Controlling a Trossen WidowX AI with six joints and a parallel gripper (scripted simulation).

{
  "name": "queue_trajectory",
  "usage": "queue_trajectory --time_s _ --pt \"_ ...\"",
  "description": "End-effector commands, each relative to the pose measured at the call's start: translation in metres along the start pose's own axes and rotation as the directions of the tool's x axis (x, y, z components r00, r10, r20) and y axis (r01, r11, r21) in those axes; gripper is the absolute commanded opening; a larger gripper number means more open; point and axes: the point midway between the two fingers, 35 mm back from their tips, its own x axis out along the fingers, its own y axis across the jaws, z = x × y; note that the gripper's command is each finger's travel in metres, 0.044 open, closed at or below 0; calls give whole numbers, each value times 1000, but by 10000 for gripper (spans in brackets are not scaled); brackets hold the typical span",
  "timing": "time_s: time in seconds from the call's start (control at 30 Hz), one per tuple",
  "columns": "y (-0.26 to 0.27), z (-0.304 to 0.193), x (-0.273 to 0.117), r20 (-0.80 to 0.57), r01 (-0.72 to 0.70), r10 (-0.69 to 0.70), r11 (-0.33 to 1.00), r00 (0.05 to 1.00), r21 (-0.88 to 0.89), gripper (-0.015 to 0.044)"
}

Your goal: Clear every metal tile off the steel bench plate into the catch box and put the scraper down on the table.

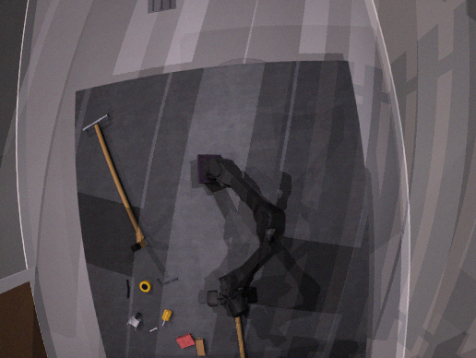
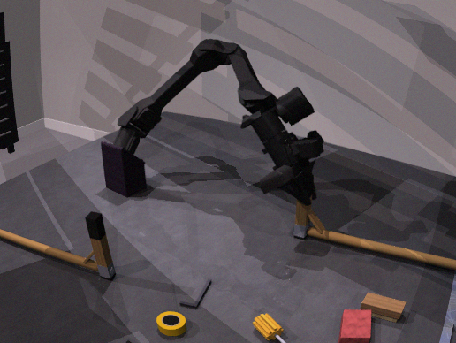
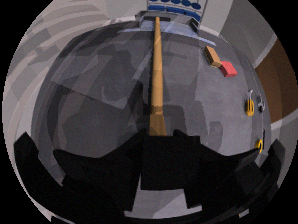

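My gripper [image 1: 237, 314] [image 2: 305, 200] [image 3: 160, 133] is shut on the upright grip of the long scraper [image 1: 240, 337] [image 2: 376, 245] [image 3: 157, 75]. The wooden shaft runs away from the fingers, low over the table. In the wrist view its far end reaches the pale steel bench plate [image 3: 131, 29], whose edge also shows in the exterior view [image 2: 447, 309]. The blade is small and dark there; its contact with the plate cannot be told. No metal tile can be made out. Blue shapes stand behind the plate; whether they belong to the catch box is unclear.
A second long tool [image 1: 112, 166] [image 2: 49, 248] with a T-shaped head lies left. A red block [image 1: 185, 340] [image 2: 355, 324] [image 3: 228, 69] and wooden block [image 1: 200, 347] [image 2: 383, 305] [image 3: 212, 56] lie beside the scraper's shaft. A yellow tape roll [image 1: 145, 291] [image 2: 172, 331] and hex key [image 1: 170, 280] [image 2: 204, 293] lie nearby.
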Motion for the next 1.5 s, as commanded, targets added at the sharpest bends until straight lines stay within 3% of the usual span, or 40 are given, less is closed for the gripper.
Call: queue_trajectory --time_s 0.0,1.47 --pt "0 -2 -7 4 0 0 1000 1000 0 0" --pt "3 -47 -53 7 3 -3 1000 1000 2 0"
